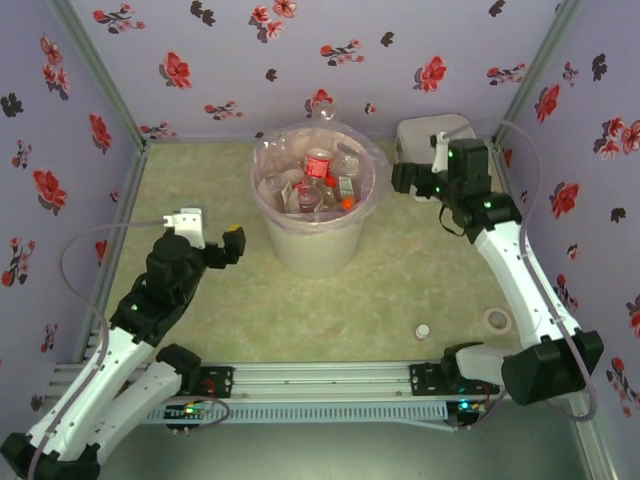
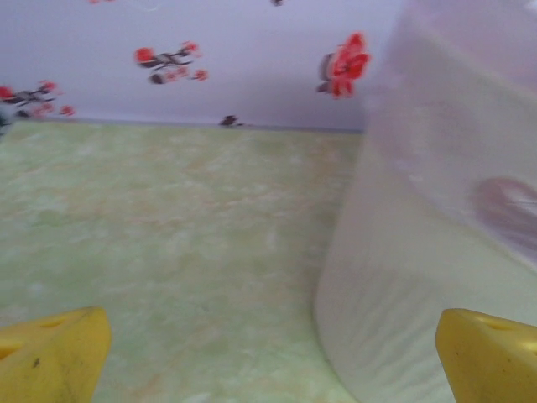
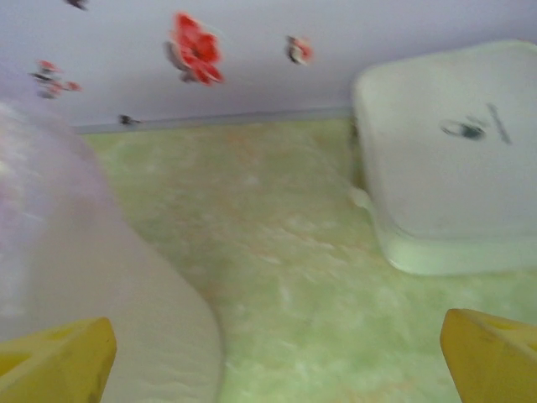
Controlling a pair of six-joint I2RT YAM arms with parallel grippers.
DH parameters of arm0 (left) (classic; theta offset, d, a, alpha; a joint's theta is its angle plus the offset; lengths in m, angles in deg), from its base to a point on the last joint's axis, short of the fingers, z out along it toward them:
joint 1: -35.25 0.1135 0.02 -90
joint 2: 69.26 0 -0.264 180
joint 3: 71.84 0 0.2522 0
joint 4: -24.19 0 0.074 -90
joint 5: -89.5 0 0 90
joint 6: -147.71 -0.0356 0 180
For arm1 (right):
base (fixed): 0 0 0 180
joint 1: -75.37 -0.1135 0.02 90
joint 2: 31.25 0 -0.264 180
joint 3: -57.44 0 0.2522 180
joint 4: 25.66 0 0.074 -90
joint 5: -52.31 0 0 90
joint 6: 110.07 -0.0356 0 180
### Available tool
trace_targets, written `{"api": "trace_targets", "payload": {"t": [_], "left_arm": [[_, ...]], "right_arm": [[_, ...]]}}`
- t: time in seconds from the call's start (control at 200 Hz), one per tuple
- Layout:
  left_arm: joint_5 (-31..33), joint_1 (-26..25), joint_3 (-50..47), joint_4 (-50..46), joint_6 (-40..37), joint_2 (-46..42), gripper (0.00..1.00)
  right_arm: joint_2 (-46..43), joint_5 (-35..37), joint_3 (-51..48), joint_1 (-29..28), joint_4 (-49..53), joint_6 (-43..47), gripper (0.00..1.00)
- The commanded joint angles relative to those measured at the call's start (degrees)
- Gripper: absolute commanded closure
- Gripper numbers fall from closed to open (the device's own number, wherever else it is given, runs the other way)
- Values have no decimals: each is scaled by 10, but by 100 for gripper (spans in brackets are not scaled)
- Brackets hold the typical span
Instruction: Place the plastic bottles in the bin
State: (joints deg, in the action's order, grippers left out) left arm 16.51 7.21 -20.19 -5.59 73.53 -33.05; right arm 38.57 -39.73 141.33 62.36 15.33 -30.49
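Both grippers are wide open and hold nothing. The left gripper (image 1: 228, 245) sits well above the green table (image 1: 190, 170), just to the left of the bin (image 1: 310, 248), and does not touch it. In the left wrist view its two yellow fingertips (image 2: 52, 359) are far apart at the bottom corners. Only bare table and the side of the bin show between them.

The right gripper (image 1: 402, 180) is on the other side, near the right edge of the bin and up by its rim. It points toward the back wall. In the right wrist view its yellow fingertips (image 3: 54, 361) are also far apart, with table between them. The bin curves in at the left of that view.

The bin is a big round cream bucket. It stands in the middle of the table, toward the back wall. A thin pink bag (image 1: 262, 165) lines it and folds over the rim.

The plastic bottles (image 1: 320, 185) lie in a heap inside the bin. They are small and clear. One with a red label (image 1: 318, 163) sits near the back of the heap, and an orange cap (image 1: 347, 202) shows on the right.

A flat white box (image 1: 435, 128) sits in the back right corner, behind the right gripper. A small white cap (image 1: 423, 330) and a roll of tape (image 1: 496, 320) lie on the table near the front right. They are well apart from the bin.
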Motion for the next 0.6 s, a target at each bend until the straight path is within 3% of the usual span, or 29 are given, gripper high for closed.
{"api": "trace_targets", "payload": {"t": [0.0, 0.09, 0.25, 0.595], "left_arm": [[37, 46, -45, 22, -10, 18, 0], [52, 79, -81, 67, -8, 29, 0], [54, 131, -126, 134, -20, 65, 0], [63, 161, -167, 292, -106, 171, 0]], "right_arm": [[-32, 111, -79, 8, -61, -27, 0], [-64, 169, -172, 8, -130, -21, 0], [-97, 208, -305, 9, -244, -14, 1], [17, 288, -411, 9, -397, 33, 1]]}}
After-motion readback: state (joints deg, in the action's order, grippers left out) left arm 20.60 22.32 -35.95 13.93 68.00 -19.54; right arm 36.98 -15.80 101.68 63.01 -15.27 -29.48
